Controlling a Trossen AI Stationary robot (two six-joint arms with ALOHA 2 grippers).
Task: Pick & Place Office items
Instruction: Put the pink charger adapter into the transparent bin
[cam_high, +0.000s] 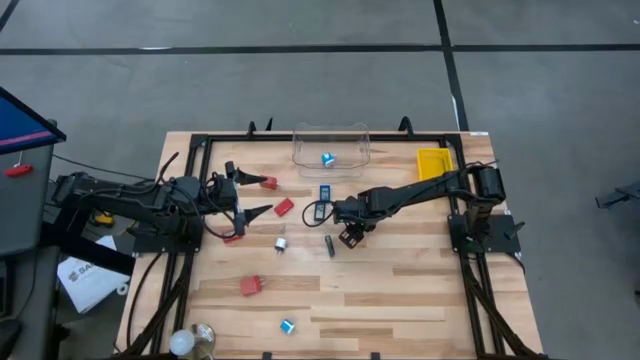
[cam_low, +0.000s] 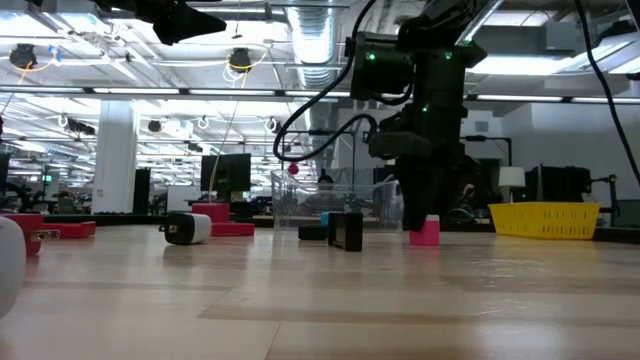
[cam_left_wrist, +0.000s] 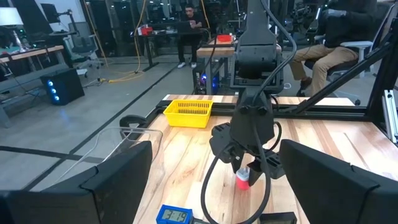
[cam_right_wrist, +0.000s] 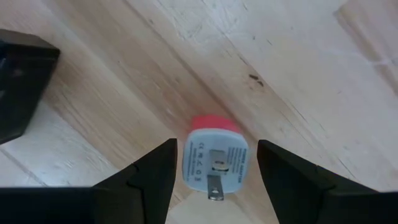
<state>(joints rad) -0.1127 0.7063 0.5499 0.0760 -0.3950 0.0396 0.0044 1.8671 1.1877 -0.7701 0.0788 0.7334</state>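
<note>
My right gripper (cam_right_wrist: 217, 163) points down near the table's middle, open. Its fingers stand on either side of a red block with a white pronged face (cam_right_wrist: 214, 155), with a narrow gap showing on each side. The block stands on the table (cam_low: 425, 232). My left gripper (cam_high: 260, 196) waits level above the table's left part, open and holding nothing. Scattered office items lie around: red blocks (cam_high: 284, 207) (cam_high: 250, 285), a flat blue-black rectangle (cam_high: 325, 192), a short dark stick (cam_high: 329, 245) and a tiny blue-and-silver piece (cam_high: 288, 326).
A clear plastic tub (cam_high: 331, 143) with one small blue-and-white piece (cam_high: 327, 158) inside stands at the far edge. A yellow tray (cam_high: 434, 163) sits at the far right. A white bulb-like object (cam_high: 182, 343) lies at the near left corner. People sit beyond the table.
</note>
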